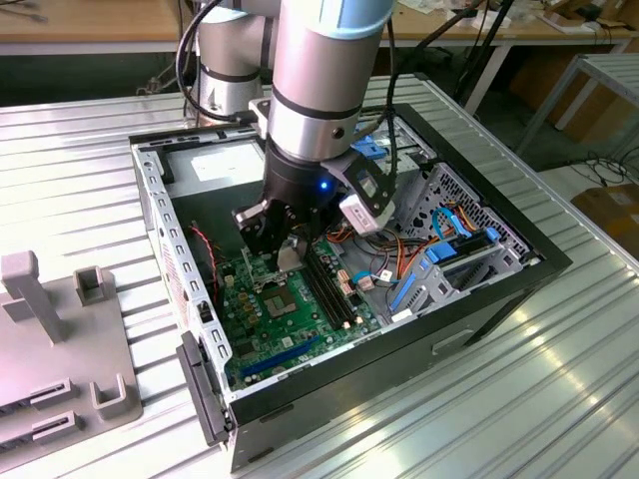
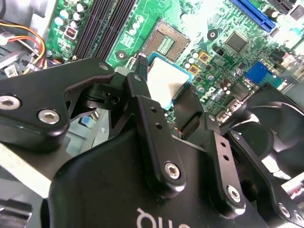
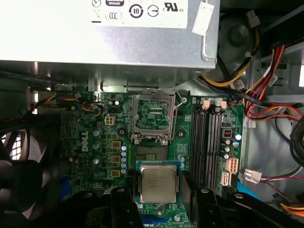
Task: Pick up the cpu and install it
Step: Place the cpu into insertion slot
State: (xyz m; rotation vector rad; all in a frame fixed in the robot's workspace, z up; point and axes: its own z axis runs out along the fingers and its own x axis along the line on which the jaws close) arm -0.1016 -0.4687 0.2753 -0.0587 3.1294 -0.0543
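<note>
The cpu (image 3: pixel 158 183) is a thin square chip with a silver-grey metal top. My gripper (image 3: pixel 159 189) is shut on it, one black finger on each of two opposite edges. In the second wrist view the cpu (image 2: pixel 164 81) sits between the black fingers (image 2: pixel 141 71), above the green motherboard (image 2: pixel 223 19). The open socket (image 3: pixel 152 116) lies on the board a short way from the chip, its contact field bare; the socket (image 2: pixel 166 43) is close beyond the fingertips. In the exterior view the gripper (image 1: pixel 284 249) hangs low inside the computer case (image 1: pixel 479 299), just above the socket (image 1: pixel 278 302).
A grey power-supply box (image 3: pixel 104 42) borders the socket. Long black memory slots (image 3: pixel 209 142) run beside it. A black fan (image 3: pixel 19 180) and bundles of coloured cables (image 3: pixel 266 80) flank the board. Blue drive brackets (image 1: pixel 439 264) sit in the case. A grey fixture (image 1: pixel 50 339) stands outside.
</note>
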